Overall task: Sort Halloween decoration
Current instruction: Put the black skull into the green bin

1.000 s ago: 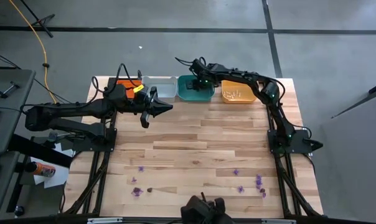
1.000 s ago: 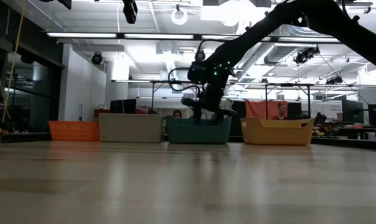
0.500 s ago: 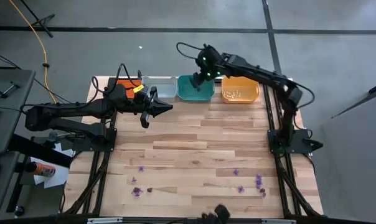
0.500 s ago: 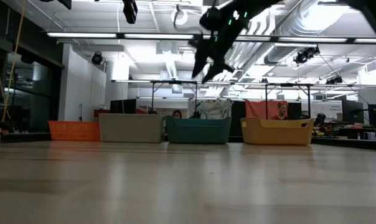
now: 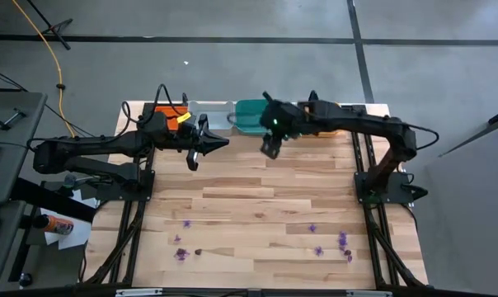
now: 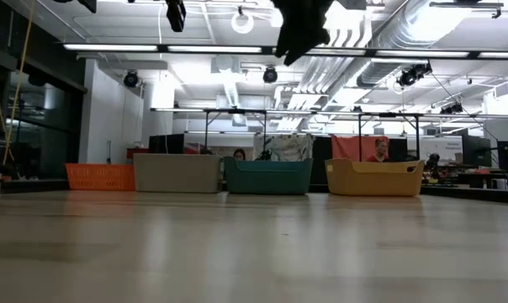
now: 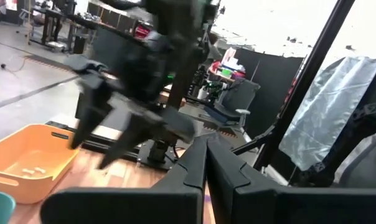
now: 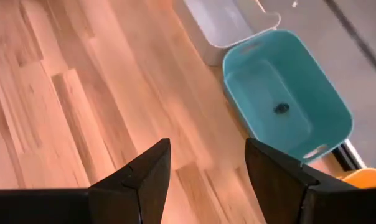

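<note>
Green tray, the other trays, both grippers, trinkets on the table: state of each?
Green tray: upright, one small dark trinket inside.
Grey tray: upright, nothing visible inside.
Orange tray: upright, pale trinkets inside.
Red tray: upright, contents hidden.
Right gripper: open, empty, above the table.
Left gripper: shut.
Purple trinkets: loose on the table.

Grey concrete floor (image 5: pixel 232 74) around a pale wood-plank table (image 5: pixel 257 190), crossed by dark seam lines. Yellow cable (image 5: pixel 47 49) trailing across the floor toward the grey bench (image 5: pixel 6 140) at the side. Large open workshop beyond the table's far edge: white ceiling with exposed ducts (image 6: pixel 388 67) and long strip lights (image 6: pixel 145 47), a round lamp (image 6: pixel 242 21) overhead. Dark-framed workbenches (image 6: pixel 237 126) in the distance, a red panel (image 6: pixel 355 148) behind them. Black curtain (image 7: pixel 269 81) and grey draped cover (image 7: pixel 328 112) near an office chair (image 7: pixel 238 102).
</note>
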Available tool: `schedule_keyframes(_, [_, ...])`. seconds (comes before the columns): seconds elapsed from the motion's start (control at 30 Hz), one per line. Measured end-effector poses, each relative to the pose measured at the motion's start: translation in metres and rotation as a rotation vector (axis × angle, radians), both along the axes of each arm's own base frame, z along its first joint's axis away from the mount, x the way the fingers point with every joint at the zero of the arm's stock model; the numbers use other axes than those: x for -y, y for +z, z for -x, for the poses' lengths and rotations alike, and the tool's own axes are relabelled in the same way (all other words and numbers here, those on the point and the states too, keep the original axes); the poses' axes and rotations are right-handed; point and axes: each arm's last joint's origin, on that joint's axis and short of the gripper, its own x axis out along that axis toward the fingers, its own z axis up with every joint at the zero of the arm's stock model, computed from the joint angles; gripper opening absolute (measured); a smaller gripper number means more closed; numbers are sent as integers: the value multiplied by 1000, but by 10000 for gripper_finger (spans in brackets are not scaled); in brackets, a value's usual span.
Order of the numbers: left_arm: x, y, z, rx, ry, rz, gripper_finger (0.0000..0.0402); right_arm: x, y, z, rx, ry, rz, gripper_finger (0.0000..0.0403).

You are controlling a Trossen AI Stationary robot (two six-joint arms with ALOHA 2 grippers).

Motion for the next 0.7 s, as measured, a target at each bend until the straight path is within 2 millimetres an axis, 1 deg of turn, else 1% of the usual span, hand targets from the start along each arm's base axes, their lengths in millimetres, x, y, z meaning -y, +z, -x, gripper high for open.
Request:
schedule_keyframes(0.1, [0, 0, 0, 2, 5, -24, 0, -16, -9, 16, -17, -12, 28, 197])
schedule_keyframes(0.17, [0, 0, 0, 2, 6, -29, 0, -22, -22, 34, -15, -47, -1, 195])
schedule_keyframes(0.23, [0, 0, 0, 2, 6, -30, 0, -28, -37, 56, 18, -78, -50, 195])
schedule_keyframes(0.3, [0, 0, 0, 1, 6, -30, 0, -35, -49, 75, 111, -82, -126, 195])
schedule_keyframes(0.37, [0, 0, 0, -3, 6, -30, 0, -42, -55, 88, 259, -71, -202, 195])
schedule_keyframes(0.47, [0, -3, 0, -25, 8, -49, 0, -49, -55, 99, 520, -29, -254, 195])
schedule_keyframes(0.57, [-1, -4, 0, -42, 9, -65, 0, -51, -51, 104, 733, 54, -192, 195])
schedule_keyframes(0.63, [-1, -5, 0, -43, 12, -66, 0, -51, -50, 105, 812, 111, -120, 195])
schedule_keyframes(0.7, [-2, -5, 0, -45, 18, -65, 0, -51, -49, 105, 843, 147, -69, 194])
